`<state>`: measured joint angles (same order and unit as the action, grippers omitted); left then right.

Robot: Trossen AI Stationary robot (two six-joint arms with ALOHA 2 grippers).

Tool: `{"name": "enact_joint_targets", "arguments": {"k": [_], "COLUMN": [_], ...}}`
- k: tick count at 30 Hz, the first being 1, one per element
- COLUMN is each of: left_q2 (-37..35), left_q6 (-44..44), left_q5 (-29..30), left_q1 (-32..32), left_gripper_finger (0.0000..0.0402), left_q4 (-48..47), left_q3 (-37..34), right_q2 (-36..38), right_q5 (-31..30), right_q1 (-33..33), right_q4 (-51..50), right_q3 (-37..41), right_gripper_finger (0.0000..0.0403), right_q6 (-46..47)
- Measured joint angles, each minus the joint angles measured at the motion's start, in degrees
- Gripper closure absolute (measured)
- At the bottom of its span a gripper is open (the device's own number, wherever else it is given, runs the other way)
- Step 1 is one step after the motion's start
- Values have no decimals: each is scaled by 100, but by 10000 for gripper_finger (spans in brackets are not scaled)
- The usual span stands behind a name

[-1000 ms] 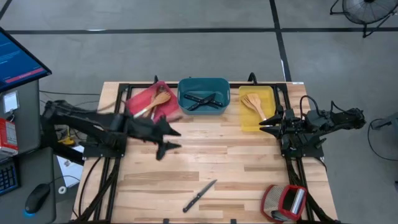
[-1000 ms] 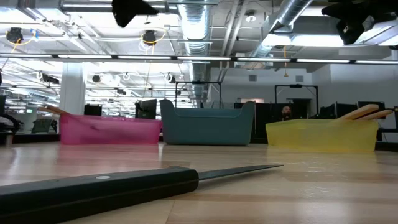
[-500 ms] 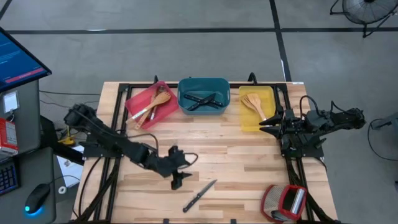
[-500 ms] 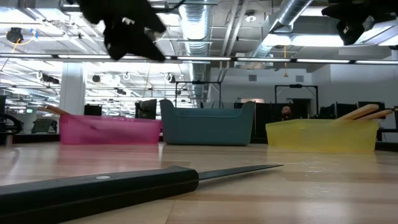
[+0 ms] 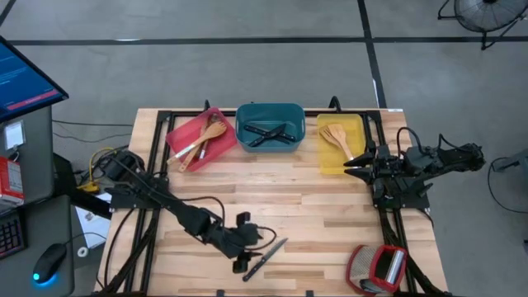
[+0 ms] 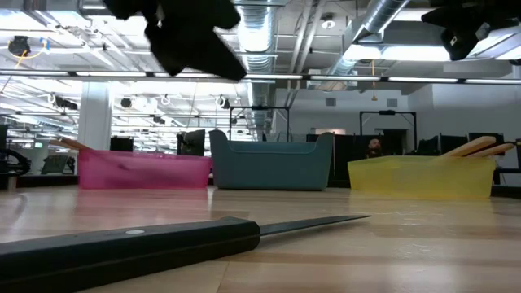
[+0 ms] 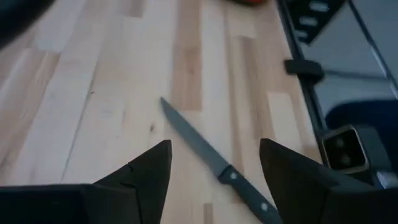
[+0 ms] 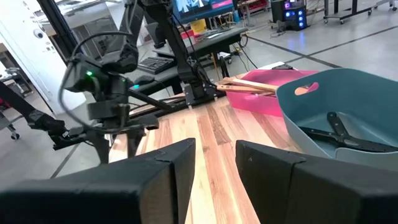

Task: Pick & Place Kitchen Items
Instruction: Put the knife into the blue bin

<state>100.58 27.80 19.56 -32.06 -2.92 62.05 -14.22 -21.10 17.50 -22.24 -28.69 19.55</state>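
Note:
A black-handled knife [image 5: 266,257] lies flat on the table near its front edge; it also shows in the low view [image 6: 163,244]. My left gripper [image 5: 254,250] hovers above it, part open, its fingers still well above the knife [image 7: 211,158] without touching it. My right gripper [image 5: 348,169] waits open and empty beside the yellow tray [image 5: 326,157]. Wooden spoons lie in the red tray [image 5: 177,132], black-handled knives in the teal tray [image 5: 270,147], and wooden spatulas [image 5: 337,139] in the yellow tray.
The three trays stand in a row along the table's far edge. A bulky red-and-silver object [image 5: 378,268] sits at the front right corner. Bare wood lies between the trays and the knife. A desk with a monitor [image 5: 25,78] stands left of the table.
My left gripper has swung from beside the red tray toward the table's near edge and rightward, coming down over the knife. It has stayed open. The knife has not moved.

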Motion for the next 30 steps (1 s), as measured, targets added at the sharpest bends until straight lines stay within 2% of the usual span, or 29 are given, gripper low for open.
{"name": "enact_joint_targets", "arguments": {"k": [4,8,10,14,20,24,30], "left_q2": [57,35,-1,48,352,521,769], "left_q6": [-814,-2409,-2890,-2978,-4224,-4244,-4236], "left_q5": [-386,-870,-1154,-1835,-2154,-2249,-2698], "left_q1": [37,57,69,167,114,164,238], "left_gripper_finger": [185,192,193,193,193,193,193], "left_q4": [-777,-1207,-1247,-1271,-1267,-1146,-641], "left_q3": [551,841,840,845,836,836,836], "right_q2": [-1,0,0,0,0,0,0], "right_q5": [0,0,0,4,4,4,4], "right_q1": [0,0,0,0,0,0,0], "right_q4": [0,-2,-23,-222,-450,-448,-505], "right_q3": [-1,0,-2,-2,-2,-2,-2], "right_gripper_finger": [277,277,277,277,277,277,277], "right_q6": [1,53,215,516,602,601,601]}}
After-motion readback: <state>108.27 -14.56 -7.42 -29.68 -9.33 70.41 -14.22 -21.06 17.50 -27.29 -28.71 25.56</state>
